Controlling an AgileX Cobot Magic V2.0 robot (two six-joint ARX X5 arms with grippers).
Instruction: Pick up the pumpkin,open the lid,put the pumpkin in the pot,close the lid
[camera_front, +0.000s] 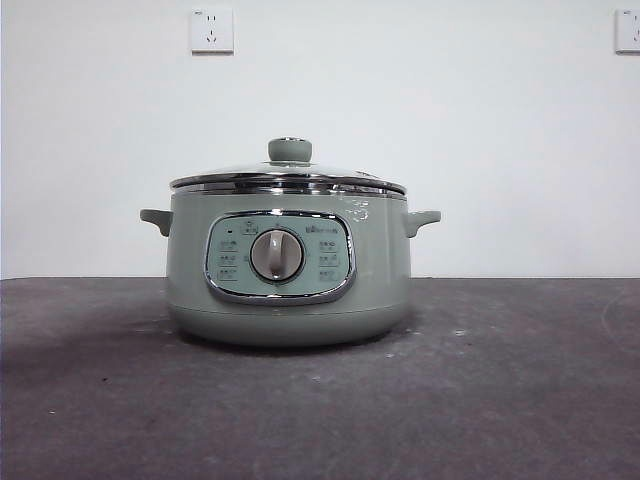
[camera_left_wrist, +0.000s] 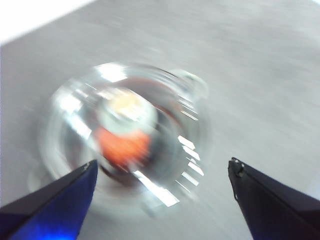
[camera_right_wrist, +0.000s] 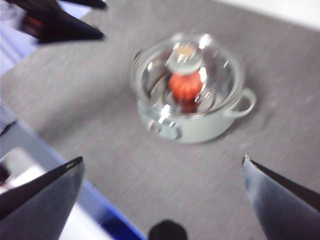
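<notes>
The sage-green pot (camera_front: 290, 300) stands mid-table with its dial panel facing the front view. The glass lid (camera_front: 288, 180) sits shut on it, knob (camera_front: 290, 150) on top. The orange pumpkin (camera_right_wrist: 185, 86) lies inside the pot (camera_right_wrist: 200, 131) and shows through the lid (camera_right_wrist: 220, 75). It also shows in the blurred left wrist view (camera_left_wrist: 122, 145) under the lid (camera_left_wrist: 75, 105). My left gripper (camera_left_wrist: 162, 162) is open and empty, high and off to the side of the pot. My right gripper (camera_right_wrist: 162, 157) is open and empty, high and well back from the pot. The left gripper (camera_right_wrist: 75, 30) also shows there, off to the pot's side.
The grey table (camera_front: 520, 380) runs to a white wall with two sockets (camera_front: 211, 30) (camera_front: 628, 30). In the right wrist view a blue and white edge (camera_right_wrist: 100, 210) borders the table below the gripper. No arm shows in the front view.
</notes>
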